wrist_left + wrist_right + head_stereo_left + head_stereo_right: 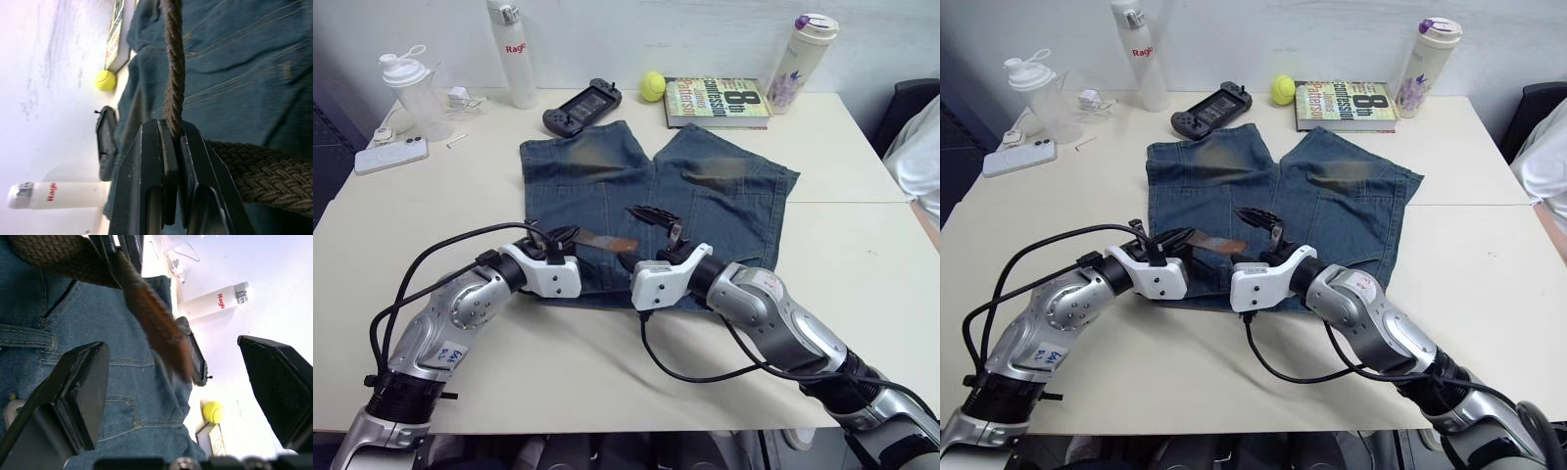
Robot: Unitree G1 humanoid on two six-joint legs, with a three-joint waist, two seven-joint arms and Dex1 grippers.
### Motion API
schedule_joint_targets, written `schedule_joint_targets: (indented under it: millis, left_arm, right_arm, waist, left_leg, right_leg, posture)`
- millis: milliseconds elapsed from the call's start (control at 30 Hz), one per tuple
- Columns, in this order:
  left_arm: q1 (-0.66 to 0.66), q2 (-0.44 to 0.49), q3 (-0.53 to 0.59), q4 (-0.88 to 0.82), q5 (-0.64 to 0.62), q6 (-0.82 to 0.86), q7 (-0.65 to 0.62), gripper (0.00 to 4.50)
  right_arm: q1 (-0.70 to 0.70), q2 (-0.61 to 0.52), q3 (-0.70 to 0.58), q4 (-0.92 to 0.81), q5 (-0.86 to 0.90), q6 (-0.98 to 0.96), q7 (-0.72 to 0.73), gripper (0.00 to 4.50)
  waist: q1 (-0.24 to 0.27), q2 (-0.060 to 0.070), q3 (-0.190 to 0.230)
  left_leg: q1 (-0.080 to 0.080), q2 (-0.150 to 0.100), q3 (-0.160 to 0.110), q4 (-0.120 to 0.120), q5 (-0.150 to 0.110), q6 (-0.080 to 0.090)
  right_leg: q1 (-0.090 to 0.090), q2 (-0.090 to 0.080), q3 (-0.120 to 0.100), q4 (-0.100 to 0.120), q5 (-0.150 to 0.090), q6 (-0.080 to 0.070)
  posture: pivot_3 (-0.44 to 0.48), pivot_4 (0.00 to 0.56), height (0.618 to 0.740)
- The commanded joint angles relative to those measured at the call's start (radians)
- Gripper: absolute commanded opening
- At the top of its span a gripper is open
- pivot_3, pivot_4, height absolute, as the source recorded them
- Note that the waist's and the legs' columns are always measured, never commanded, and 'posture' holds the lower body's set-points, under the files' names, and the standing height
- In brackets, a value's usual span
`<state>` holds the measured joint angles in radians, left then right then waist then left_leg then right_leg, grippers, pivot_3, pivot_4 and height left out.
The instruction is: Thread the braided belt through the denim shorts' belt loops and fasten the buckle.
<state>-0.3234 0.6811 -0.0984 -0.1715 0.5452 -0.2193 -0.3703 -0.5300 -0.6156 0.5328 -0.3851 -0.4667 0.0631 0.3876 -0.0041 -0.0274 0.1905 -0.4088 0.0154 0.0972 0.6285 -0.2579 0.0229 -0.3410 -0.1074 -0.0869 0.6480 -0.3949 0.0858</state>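
**Left pincer clamped on belt, right pincer spread wide over the waistband**

Left gripper (168, 142) closed tight on the braided belt (173, 73), fingers (142, 181) pressed flat together with the brown braid pinched between the tips. From the grip, one run of braid leading straight away over blue denim, a second thicker run passing just beside the fingers. In the head views, left gripper (570, 238) low over the near edge of the denim shorts (607, 181), the belt's smooth orange-brown tip (612, 242) sticking out past it toward the right gripper.

Right gripper (173, 382) wide open, holding nothing, fingers (80, 391) far apart with the belt tip (156, 328) hanging in the gap and touching neither. Seen from the head, right gripper (658, 233) just beside the left one, over the middle of the waistband at the table's near side. One denim belt loop (27, 339) lying flat on the waistband, close to the right gripper. Buckle not made out.

Shorts spread flat on the cream table (842, 255), legs pointing away, faded yellowish patch on each leg.

Along the far edge beyond the shorts: clear shaker bottle (411, 93), white phone (389, 155), tall white bottle (512, 54), black game controller (581, 105), yellow ball (652, 85), book (717, 102), floral tumbler (801, 61).
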Motion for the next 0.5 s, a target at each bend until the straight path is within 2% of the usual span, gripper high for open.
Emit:
schedule_joint_targets:
  millis: [33,133,200,267,467,500]
  left_arm:
    - [-0.024,-0.003,0.003,0.007,0.014,0.004,0.013,0.03]
    - [-0.022,-0.005,0.0,0.006,0.016,0.002,0.01,0.03]
    - [-0.015,-0.004,0.001,0.009,0.022,0.009,0.01,0.0]
    - [-0.016,-0.003,-0.001,0.01,0.025,0.009,0.009,0.0]
    - [-0.016,-0.009,-0.005,0.004,0.03,0.019,0.008,0.0]
    - [-0.016,-0.01,-0.005,0.001,0.03,0.02,0.008,0.0]
  right_arm:
    - [0.014,0.015,-0.047,-0.024,-0.012,-0.037,0.026,4.5]
    - [0.022,0.025,-0.064,-0.022,-0.025,-0.051,0.046,4.5]
    - [0.028,0.028,-0.077,-0.022,-0.033,-0.061,0.054,3.95]
    - [0.031,0.034,-0.086,-0.019,-0.037,-0.069,0.06,3.17]
    - [0.039,0.057,-0.104,-0.012,-0.046,-0.093,0.08,0.12]
    - [0.039,0.06,-0.106,-0.009,-0.048,-0.096,0.082,0.05]
  waist:
    - [0.0,0.0,0.0]
    - [0.0,0.0,0.0]
    - [0.0,0.0,0.0]
    - [0.0,0.0,0.0]
    - [0.0,0.0,0.0]
    - [0.0,0.0,0.0]
  left_leg:
    - [0.0,0.0,0.0,0.0,0.0,0.0]
    - [0.0,0.0,0.0,0.0,0.0,0.0]
    - [0.0,0.0,0.0,0.0,0.0,0.0]
    - [0.0,0.0,0.0,0.001,0.0,0.0]
    - [0.0,0.0,-0.001,0.001,0.0,0.0]
    - [0.0,0.0,-0.001,0.001,0.0,0.0]
  right_leg:
    - [0.0,0.0,0.0,0.0,0.0,0.0]
    - [0.0,0.0,-0.001,0.001,0.0,0.0]
    - [0.0,0.0,-0.001,0.001,0.0,0.0]
    - [0.0,0.0,-0.001,0.002,0.0,0.0]
    - [0.0,0.0,-0.001,0.004,0.0,0.0]
    - [0.0,0.0,-0.001,0.005,0.0,0.0]
  posture:
    - [0.0,0.15,0.74]
    - [0.0,0.15,0.74]
    - [0.0,0.15,0.74]
    - [0.0,0.15,0.74]
    - [0.0,0.15,0.74]
    - [0.0,0.15,0.74]
